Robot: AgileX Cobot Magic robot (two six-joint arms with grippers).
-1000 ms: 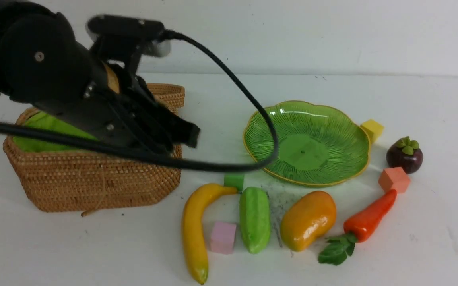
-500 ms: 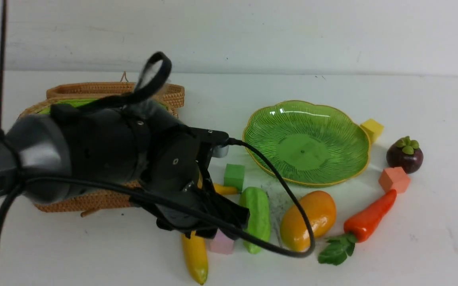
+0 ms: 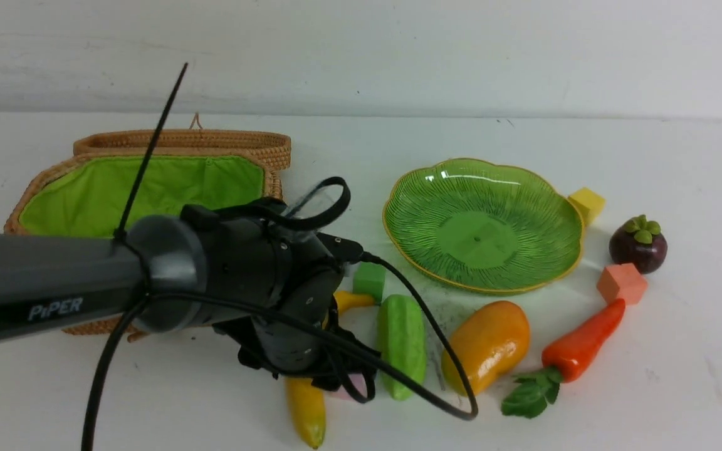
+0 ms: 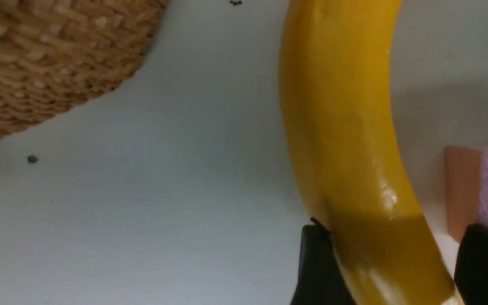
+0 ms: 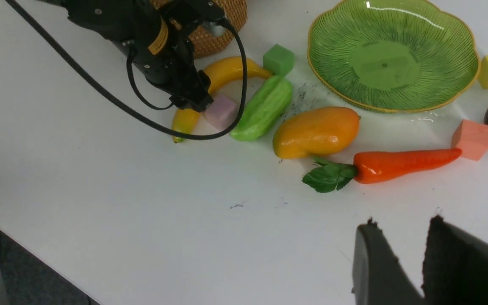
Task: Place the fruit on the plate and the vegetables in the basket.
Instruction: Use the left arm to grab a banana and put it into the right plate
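Now | left arm (image 3: 54, 288) stretched low | left pincer (image 4: 396, 237) open astride banana (image 4: 341, 127)

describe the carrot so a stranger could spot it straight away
Find the green plate right of the basket. In front of it, nearer the robot, the carrot lies right of the mango, its tip by a salmon cube. It alone is long and orange-red, with green leaves at its near end.
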